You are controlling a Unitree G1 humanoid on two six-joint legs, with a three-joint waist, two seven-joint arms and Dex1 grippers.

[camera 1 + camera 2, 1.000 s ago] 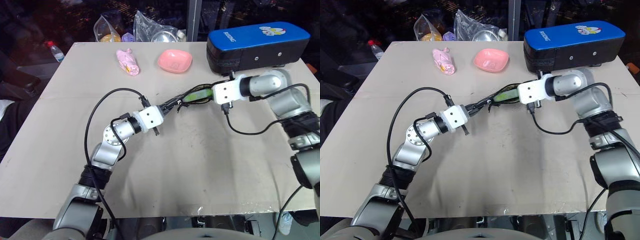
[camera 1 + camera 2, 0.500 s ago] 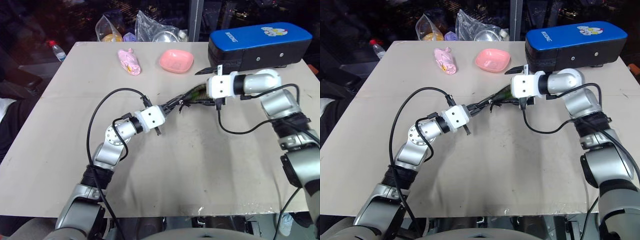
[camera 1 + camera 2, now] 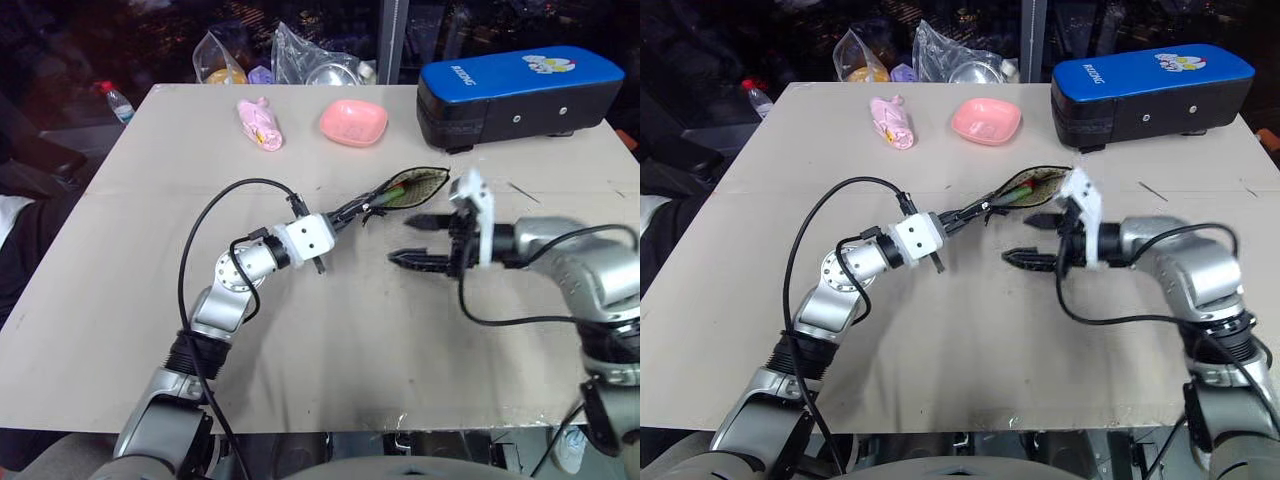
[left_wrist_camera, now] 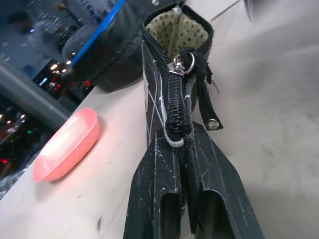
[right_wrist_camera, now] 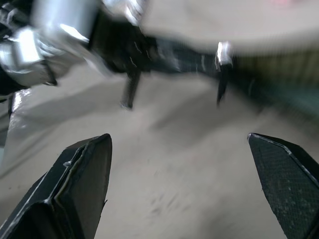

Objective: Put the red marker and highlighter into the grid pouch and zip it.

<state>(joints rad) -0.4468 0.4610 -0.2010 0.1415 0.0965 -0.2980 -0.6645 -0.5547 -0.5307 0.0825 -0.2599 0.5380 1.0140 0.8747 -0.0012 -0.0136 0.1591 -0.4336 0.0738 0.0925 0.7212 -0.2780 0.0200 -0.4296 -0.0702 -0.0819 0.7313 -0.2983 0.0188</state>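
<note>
A dark room with shelving and glass lies behind a pale, scuffed bench (image 3: 330,350), whose far edge carries a pink bowl (image 3: 353,121), a pink wrapped packet (image 3: 257,124), clear plastic bags (image 3: 305,52) and, toward the far right corner, a big blue-topped black case (image 3: 517,92); a small bottle (image 3: 112,101) stands off the far left corner. Near the middle of the bench the grid pouch (image 3: 405,188) is held up on its edge by the left end effector (image 3: 350,212), whose fingers are clenched on the zipper end, the mouth gaping to show tan lining. A second ago the right end effector (image 3: 428,240) was up at that mouth with the highlighter (image 3: 392,191); it has since let go, drawn back toward the near edge and rolled over, and now hangs with its fingers spread wide and nothing between them, just beside the pouch. A green sliver shows inside the opening, so the highlighter appears to be in. A reddish trace beside it in the right eye view may be the red marker (image 3: 1018,190), though that cannot be told for sure. If both are inside, what is left is the zipping: the pull (image 4: 183,63) sits close to the clenched left fingers, and the freed right end effector seems the one to take it.
</note>
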